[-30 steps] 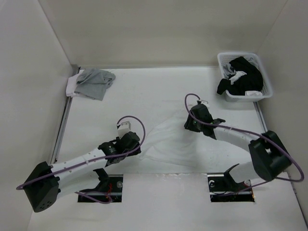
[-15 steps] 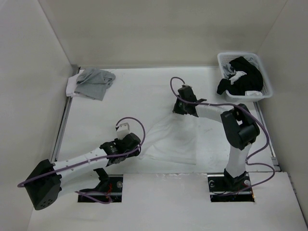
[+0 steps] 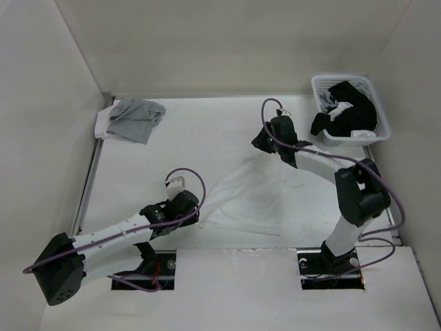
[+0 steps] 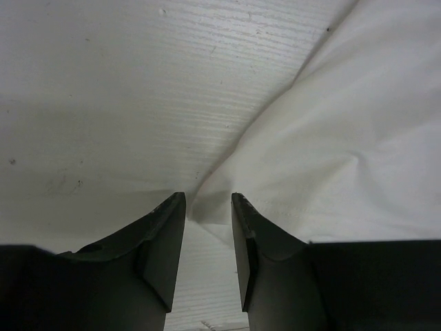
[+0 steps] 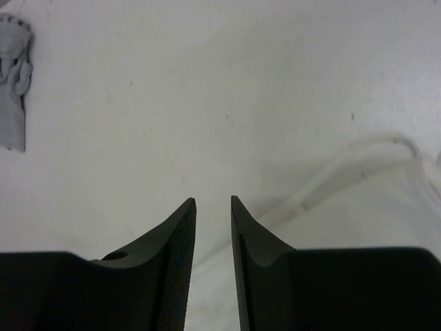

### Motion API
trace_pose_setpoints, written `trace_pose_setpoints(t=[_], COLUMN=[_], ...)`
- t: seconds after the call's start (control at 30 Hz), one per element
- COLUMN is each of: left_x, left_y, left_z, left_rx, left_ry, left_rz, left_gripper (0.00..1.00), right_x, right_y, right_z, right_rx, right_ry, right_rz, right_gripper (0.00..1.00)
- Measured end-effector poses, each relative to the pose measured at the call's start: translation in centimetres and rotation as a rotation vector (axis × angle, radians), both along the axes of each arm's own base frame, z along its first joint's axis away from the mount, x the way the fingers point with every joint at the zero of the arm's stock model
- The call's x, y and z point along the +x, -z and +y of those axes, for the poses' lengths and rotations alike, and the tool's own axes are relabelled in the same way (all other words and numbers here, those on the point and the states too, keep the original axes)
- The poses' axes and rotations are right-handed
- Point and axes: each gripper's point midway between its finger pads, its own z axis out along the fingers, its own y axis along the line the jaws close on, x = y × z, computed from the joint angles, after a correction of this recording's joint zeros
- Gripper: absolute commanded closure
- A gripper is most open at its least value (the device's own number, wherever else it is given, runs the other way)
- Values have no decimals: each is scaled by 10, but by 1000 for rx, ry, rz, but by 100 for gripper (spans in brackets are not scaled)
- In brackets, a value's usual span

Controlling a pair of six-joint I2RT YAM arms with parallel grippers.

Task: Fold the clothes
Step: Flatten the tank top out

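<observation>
Well apart from the clothes [image 3: 251, 200] lie grey garment [image 3: 136, 118] and basket [image 3: 355, 138].

The left arm [image 3: 114, 233] lies low and stretches from its base at the bottom left toward the middle. The left gripper [image 4: 208, 200] points down, its two dark fingers a little apart with a thin gap between them. The right arm [image 3: 320, 164] bends at its elbow and reaches far out. The right gripper [image 5: 212, 201] has its fingers a little apart too
</observation>
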Motion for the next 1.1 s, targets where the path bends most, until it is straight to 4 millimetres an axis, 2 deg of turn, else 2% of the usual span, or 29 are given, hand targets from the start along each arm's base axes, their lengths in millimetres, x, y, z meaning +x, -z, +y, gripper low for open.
trace_pose_setpoints(t=[0.03,0.17,0.33,0.43,0.5,0.53,0.63,0.7,0.73,0.8,0.83,0.87,0.97,1.03,1.1], left_x=[-1,-4,-5,-5,-2,2,28,56,72,90,95,102,104,99,93], left_y=[0,5,8,8,5,0,-33,-67,-86,-111,-117,-126,-132,-124,-112], left_z=[-1,-1,-2,-2,-4,-4,-6,-2,3,14,20,36,46,47,45], left_rx=[-3,6,10,4,-11,-29,-108,-175,-209,-260,-274,-288,-320,-333,-336], left_ry=[2,10,9,9,4,-2,-43,-103,-143,-197,-218,-271,-294,-284,-267], left_rz=[4,27,41,42,31,11,-105,-207,-265,-344,-364,-398,-427,-415,-387], left_gripper=[69,76,93,98,98,98,98,99,99,99,98,98,98,98,98], right_x=[-20,-55,-96,-115,-128,-140,-180,-213,-225,-246,-251,-262,-283,-294,-310], right_y=[0,-4,-17,-26,-24,-17,7,21,24,25,25,28,42,55,68], right_z=[-3,-3,-12,-26,-34,-38,-42,-41,-40,-40,-39,-38,-35,-32,-19], right_rx=[3,22,40,64,74,72,69,63,61,65,67,59,6,-39,-82], right_ry=[-9,-39,-41,-12,8,13,-3,-34,-46,-61,-64,-68,-90,-107,-153], right_rz=[1,-19,-61,-93,-97,-84,-16,43,59,92,100,126,210,266,330], right_gripper=[68,67,57,51,49,49,48,47,47,46,46,46,49,49,48])
